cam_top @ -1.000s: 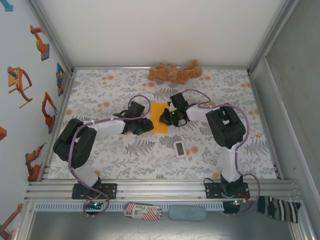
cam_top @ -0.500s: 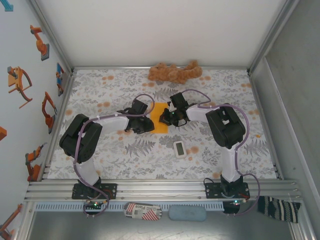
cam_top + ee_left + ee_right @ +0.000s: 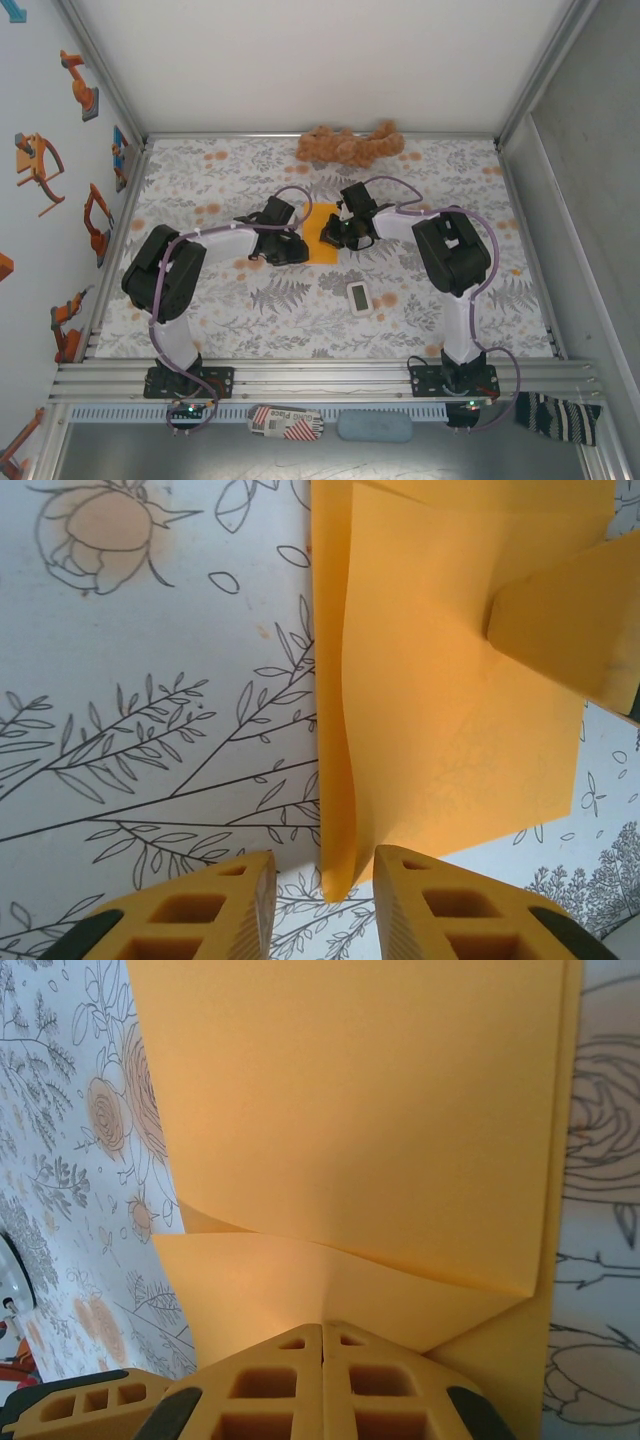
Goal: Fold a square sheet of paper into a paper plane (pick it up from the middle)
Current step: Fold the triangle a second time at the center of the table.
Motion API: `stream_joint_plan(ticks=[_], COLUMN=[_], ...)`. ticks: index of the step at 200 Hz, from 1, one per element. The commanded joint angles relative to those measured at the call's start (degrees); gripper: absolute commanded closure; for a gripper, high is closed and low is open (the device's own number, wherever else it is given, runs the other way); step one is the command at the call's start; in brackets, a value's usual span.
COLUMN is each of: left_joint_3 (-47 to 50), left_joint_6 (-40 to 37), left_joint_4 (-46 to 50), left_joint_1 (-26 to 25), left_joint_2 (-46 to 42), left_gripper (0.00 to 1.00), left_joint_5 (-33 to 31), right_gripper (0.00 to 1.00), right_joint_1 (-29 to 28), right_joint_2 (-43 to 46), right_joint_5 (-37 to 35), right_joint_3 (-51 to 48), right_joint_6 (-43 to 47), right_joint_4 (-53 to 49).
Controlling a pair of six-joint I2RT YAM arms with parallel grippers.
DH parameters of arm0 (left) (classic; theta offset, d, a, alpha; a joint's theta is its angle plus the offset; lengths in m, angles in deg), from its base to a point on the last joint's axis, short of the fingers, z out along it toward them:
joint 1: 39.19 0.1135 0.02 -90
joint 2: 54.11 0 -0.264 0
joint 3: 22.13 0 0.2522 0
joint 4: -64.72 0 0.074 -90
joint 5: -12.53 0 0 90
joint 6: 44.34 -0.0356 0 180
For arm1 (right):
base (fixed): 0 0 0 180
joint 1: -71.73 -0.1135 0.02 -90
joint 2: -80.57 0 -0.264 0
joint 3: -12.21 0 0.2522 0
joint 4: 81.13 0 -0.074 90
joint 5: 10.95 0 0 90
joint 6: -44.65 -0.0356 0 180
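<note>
At mid-table: folded paper (image 3: 316,245), pinned for creasing.
Clenched right gripper (image 3: 322,1335) anchors it; parted left gripper (image 3: 322,880) straddles the fold.

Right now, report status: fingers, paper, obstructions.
Left fingers open, straddling edge of folded paper. Right fingers shut against it. White device, plush toy well clear.

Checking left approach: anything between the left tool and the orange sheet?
Nothing visible. The sheet has its folded edge right at the gap of the open left tool; only bare patterned table lies beside it.
</note>
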Motion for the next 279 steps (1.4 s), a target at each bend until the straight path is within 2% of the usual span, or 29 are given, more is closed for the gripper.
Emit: stream_joint_plan(ticks=[1,32,70,130,180,224,279], left_joint_3=[-0.93,-2.34,-4.45,-4.93,-6.20,-6.75,-5.76], left_joint_6=[-3.96,-4.04,-3.71,-2.54,-4.16,-3.79,-3.00], left_joint_4=[2.95,3.08,2.97,5.86,7.83,12.12,11.20], left_joint_1=[-0.87,-1.08,-1.07,-1.02,-1.12,-1.28,-1.04], left_joint_2=[3.35,1.93,2.97,3.87,5.70,7.23,7.31], left_gripper=[0.67,0.68,0.76,0.71,0.70,0.76,0.81], left_joint_5=[3.28,3.00,2.52,-3.02,-1.49,-5.51,-4.59], right_gripper=[1.00,1.00,1.00,1.00,1.00,1.00,1.00], right_joint_1=[0.36,0.35,0.31,0.35,0.35,0.35,1.14], right_joint_2=[-2.13,-2.16,-2.42,-2.19,-2.33,-1.15,1.19], right_joint_5=[-2.63,-2.59,-2.58,-2.58,-2.58,-1.74,1.51], right_joint_3=[0.58,0.13,-0.04,-1.01,-1.08,-0.46,1.45], right_joint_6=[-0.17,-0.14,-0.07,-0.08,-0.21,-0.07,0.03], right_joint_4=[-3.07,-3.07,-3.05,-2.73,-2.44,-2.09,1.00])
